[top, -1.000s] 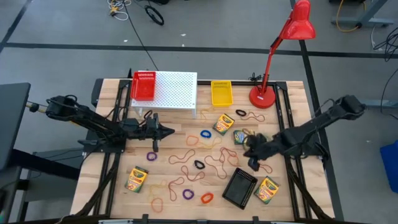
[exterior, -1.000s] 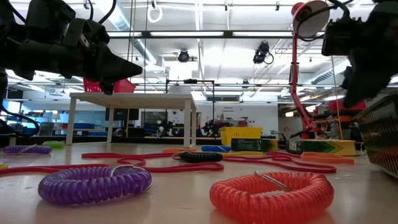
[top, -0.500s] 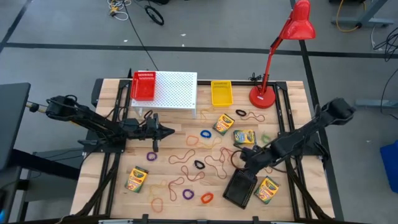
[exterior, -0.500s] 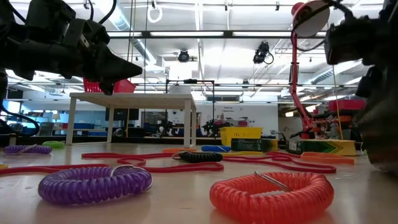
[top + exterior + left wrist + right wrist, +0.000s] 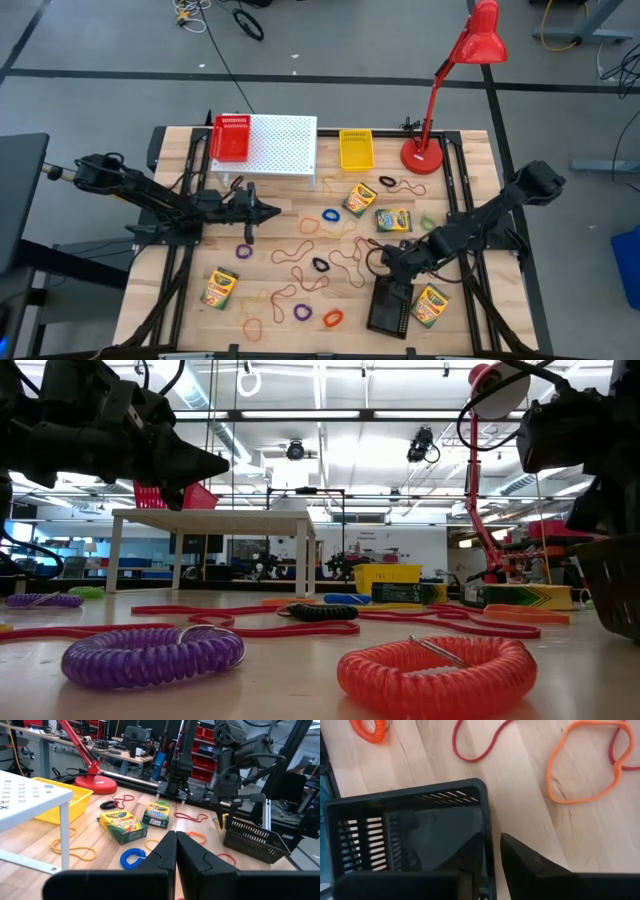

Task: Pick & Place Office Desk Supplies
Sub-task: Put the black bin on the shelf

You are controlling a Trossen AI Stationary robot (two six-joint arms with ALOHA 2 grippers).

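My right pincer has moved toward the table's middle and near edge, and the black basket has turned with it. The basket sits near the near edge, beside a crayon box. My two fingers straddle its rim, one inside and one outside, not yet closed on the wall. Rubber bands and small loops lie across the table's middle. My left pincer waits shut, holding nothing, by the white stand.

I'm looking at two dark, near-black jointed arms, left arm and right arm, each built of slim links with bulkier joint housings. Behind the fingers, thin black cables are looping along the wrists; the fingers themselves are showing as matte wedges.
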